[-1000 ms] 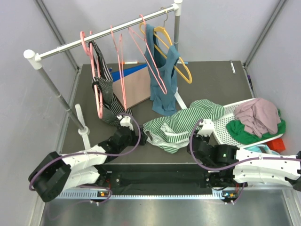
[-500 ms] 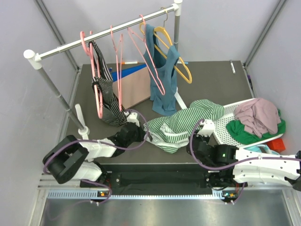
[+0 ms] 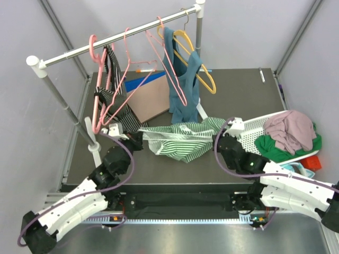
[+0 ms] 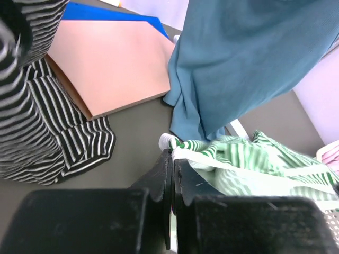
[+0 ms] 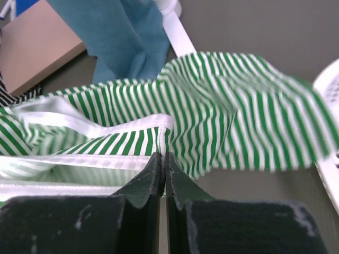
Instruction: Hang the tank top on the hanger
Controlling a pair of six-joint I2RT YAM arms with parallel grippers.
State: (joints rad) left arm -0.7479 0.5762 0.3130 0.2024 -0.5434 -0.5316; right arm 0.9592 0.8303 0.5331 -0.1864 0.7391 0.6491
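tank top (image 3: 180,138): slung between both hands, low over surface (image 3: 238,95)
left hand (image 4: 173,174): pinched on white trim (image 4: 222,164)
right hand (image 5: 163,172): likewise clamped on trim
handling: light, limp, sags; hold trim edges

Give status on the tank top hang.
Done: grasping. In hand: the left hand and right hand are each shut on the tank top, stretched between them. Left: getting it onto a thin pink hanger, which hangs bare on the rail.

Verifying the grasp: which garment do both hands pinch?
The green-and-white striped tank top, pinched by left hand and right hand; the teal top and black-and-white garment hang ungripped.
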